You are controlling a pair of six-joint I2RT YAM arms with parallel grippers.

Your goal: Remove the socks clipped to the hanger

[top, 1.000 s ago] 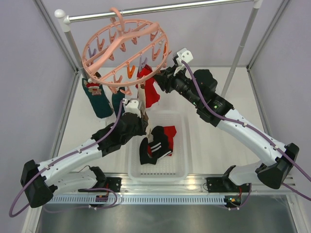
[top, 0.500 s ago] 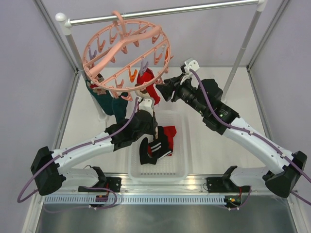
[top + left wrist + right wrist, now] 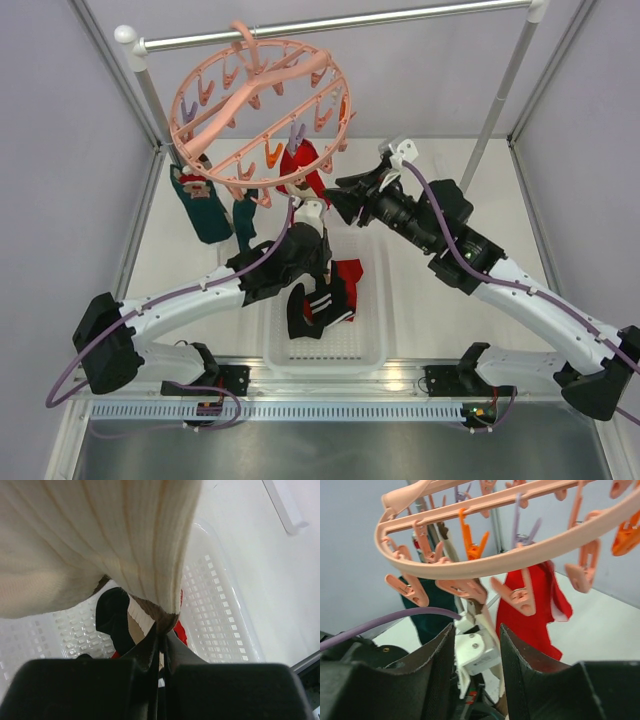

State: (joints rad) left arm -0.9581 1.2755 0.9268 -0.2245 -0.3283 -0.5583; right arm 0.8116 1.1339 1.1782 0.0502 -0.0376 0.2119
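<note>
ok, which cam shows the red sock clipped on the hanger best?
Right wrist: the red sock hangs close and nearly whole under the hanger ring. Top external shows the sock small, partly behind the ring. Left wrist misses it; a beige sock fills that view.

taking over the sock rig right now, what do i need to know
Left gripper: shut on the beige sock over the basket; the sock's top seems still clipped.
Right gripper: open, empty, beside the hanging red sock.
Done: a black striped sock and a loose red sock lie in the basket.
Left: the hanging red sock and two teal socks on the hanger.
</note>
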